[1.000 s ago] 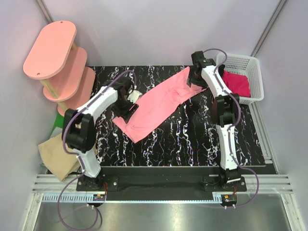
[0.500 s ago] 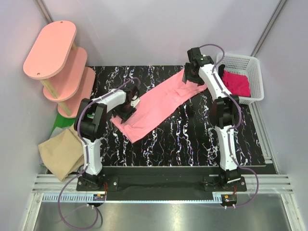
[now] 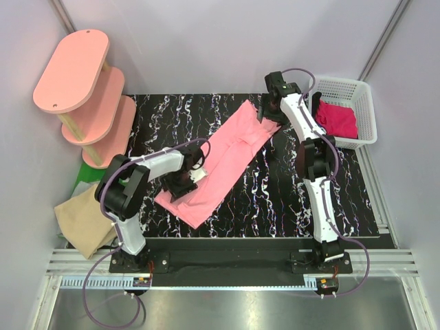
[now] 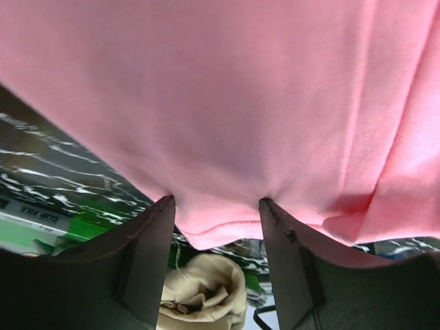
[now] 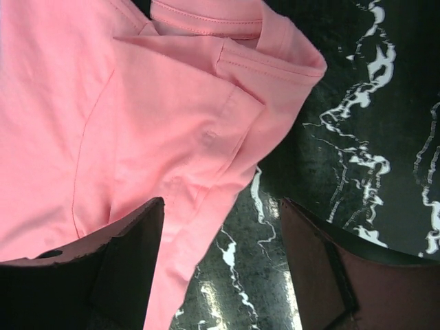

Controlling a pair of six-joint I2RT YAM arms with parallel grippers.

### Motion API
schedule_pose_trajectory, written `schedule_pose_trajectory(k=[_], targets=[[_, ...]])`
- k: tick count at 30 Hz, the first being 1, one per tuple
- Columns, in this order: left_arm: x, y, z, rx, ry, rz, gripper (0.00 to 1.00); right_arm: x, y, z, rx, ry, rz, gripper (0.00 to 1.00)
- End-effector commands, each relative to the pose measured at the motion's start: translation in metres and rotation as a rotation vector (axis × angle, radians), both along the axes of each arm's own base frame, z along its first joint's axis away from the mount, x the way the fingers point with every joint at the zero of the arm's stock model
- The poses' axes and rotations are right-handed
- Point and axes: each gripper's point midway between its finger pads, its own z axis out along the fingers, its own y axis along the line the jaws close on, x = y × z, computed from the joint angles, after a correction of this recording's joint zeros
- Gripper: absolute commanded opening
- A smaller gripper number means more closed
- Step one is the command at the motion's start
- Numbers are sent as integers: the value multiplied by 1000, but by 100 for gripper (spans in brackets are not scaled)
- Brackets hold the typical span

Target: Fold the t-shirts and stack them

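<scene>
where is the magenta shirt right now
In the top external view, the magenta-red shirt lies bunched inside the white basket at the table's far right corner, right of the right gripper.

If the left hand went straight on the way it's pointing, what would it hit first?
The salmon-pink t-shirt. In the left wrist view its cloth fills the way ahead of the left hand, with the hem lying between the open fingers. Contact looks near, though depth is unclear.

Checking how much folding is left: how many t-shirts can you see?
2: the salmon-pink t-shirt spread diagonally on the table and the magenta t-shirt in the white basket. More could lie beneath it.
</scene>
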Motion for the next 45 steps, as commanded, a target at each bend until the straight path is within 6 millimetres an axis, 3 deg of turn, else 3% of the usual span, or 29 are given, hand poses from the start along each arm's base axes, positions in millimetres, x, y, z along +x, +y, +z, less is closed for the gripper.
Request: schedule_pose_trajectory(k=[1,5,11,20,24,26,28,29,31,32,33,34,35,36,37,38,39,40,41,42,43,44,45], targets=[[-14,-13,-3,-58,51,-26,57,2,21,-26,88,46,19,74],[-21,-24,-3,-71,74,-60,57,-2,36,-50,154,107,44,72],[-25,-44,0,-111,104,-101,56,4,30,-81,168,147,24,72],[-32,-66,0,-176,173,-137,56,45,12,-72,228,16,20,71],[-22,-76,6,-208,146,-124,55,64,16,-53,286,-67,47,70],[-15,-80,12,-229,122,-111,54,69,20,-33,307,-111,74,70],[1,-85,30,-270,50,-84,54,68,28,-15,323,-138,113,71],[8,-86,38,-283,19,-71,54,69,29,8,320,-178,125,72],[29,-88,69,-334,-84,-28,54,68,33,35,312,-223,152,78],[35,-88,80,-352,-118,-12,54,65,39,65,318,-273,172,81],[46,-87,104,-389,-183,18,54,63,42,82,320,-301,184,82],[50,-86,115,-407,-213,32,54,60,45,98,315,-326,201,83],[53,-84,136,-441,-266,52,54,51,52,132,311,-378,219,85],[61,-77,152,-463,-311,83,54,43,56,141,299,-383,232,86],[63,-71,164,-476,-348,106,54,30,58,174,282,-430,256,87],[65,-65,187,-511,-415,136,54,15,73,185,247,-438,286,91],[70,-49,196,-519,-450,190,54,2,77,181,202,-413,295,93],[70,-43,205,-547,-477,217,54,-18,78,210,166,-453,318,96],[67,-33,218,-573,-518,252,54,-33,83,212,116,-445,323,99],[70,-17,224,-583,-549,301,54,-60,108,189,74,-376,383,100],[69,-8,226,-584,-569,329,53,-88,117,211,46,-412,428,100],[63,1,228,-587,-591,352,53,-99,122,207,-31,-427,427,100],[64,15,229,-581,-617,395,53,-138,149,167,-105,-347,522,100]])
